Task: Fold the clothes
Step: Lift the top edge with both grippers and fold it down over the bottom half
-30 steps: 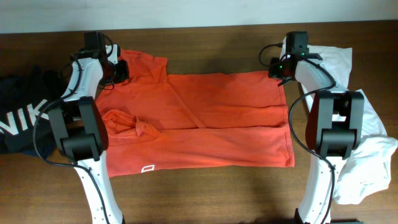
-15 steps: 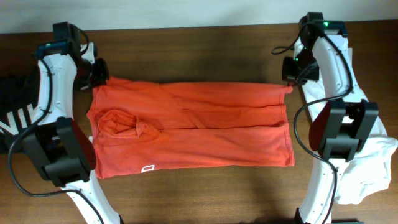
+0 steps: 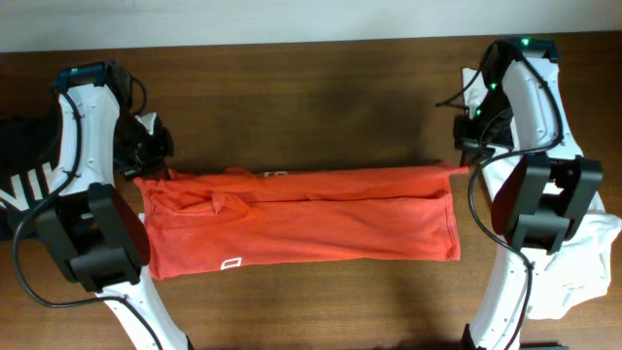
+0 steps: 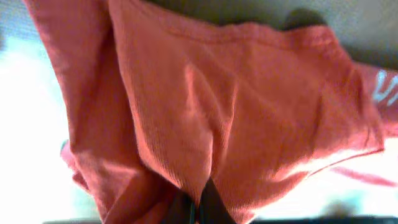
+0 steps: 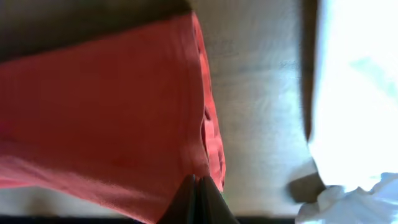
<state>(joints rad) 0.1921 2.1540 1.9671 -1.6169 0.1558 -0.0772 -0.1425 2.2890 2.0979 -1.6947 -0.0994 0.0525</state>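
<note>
From above, the orange T-shirt (image 3: 301,219) lies across the middle of the brown table (image 3: 311,97), nearer the front edge. The left gripper (image 3: 146,172) pinches its far left corner and the right gripper (image 3: 465,165) pinches its far right corner. A black garment (image 3: 19,190) sits at the left edge and a white garment (image 3: 583,243) at the right edge. If one side drops sooner, the fold may land crooked. The shirt is bunched near its left end, which may leave a lump. In the left wrist view, dark fingertips (image 4: 213,210) squeeze orange cloth, and bright glare hides the table. In the right wrist view, fingertips (image 5: 181,205) are closed on the hem, but I cannot tell how much cloth they hold.
</note>
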